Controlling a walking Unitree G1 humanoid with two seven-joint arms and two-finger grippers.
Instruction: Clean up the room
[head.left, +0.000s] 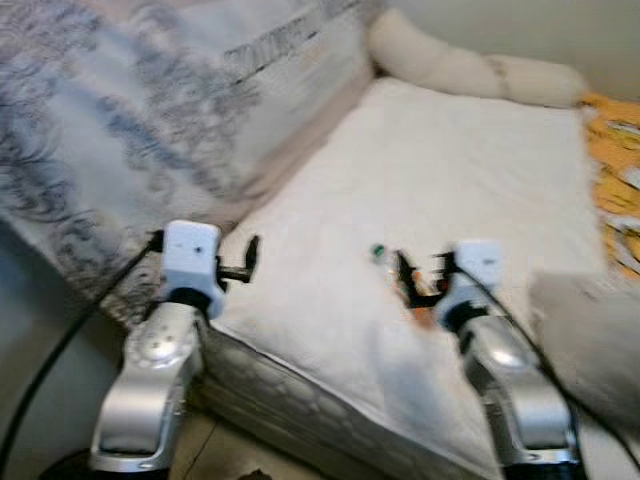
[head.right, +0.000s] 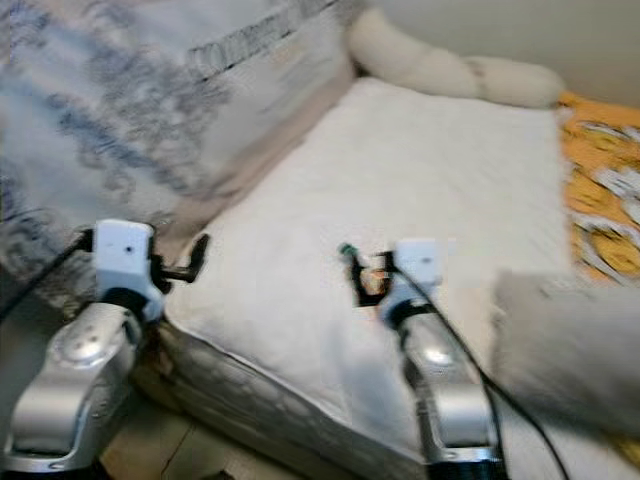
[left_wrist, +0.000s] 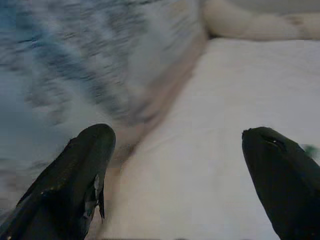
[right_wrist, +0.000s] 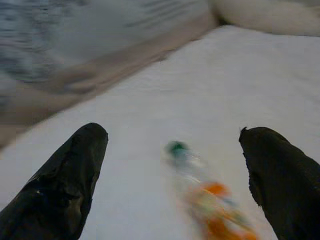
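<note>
A small clear bottle (right_wrist: 202, 197) with a green cap and an orange label lies on the white bed cover (head.left: 440, 170). My right gripper (head.left: 415, 272) hovers well above it, open, and the bottle lies between the two black fingertips in the right wrist view. The green cap (head.left: 378, 251) pokes out past the fingers. My left gripper (head.left: 245, 262) is held open at the bed's left edge, over the seam between the cover and a grey patterned quilt (head.left: 130, 110). Nothing is between its fingers. All views are blurred by motion.
A long cream bolster pillow (head.left: 470, 65) lies across the head of the bed. An orange patterned blanket (head.left: 615, 170) borders the right side. A grey blurred cushion (head.right: 570, 340) sits at the near right. The quilted mattress edge (head.left: 300, 400) faces me.
</note>
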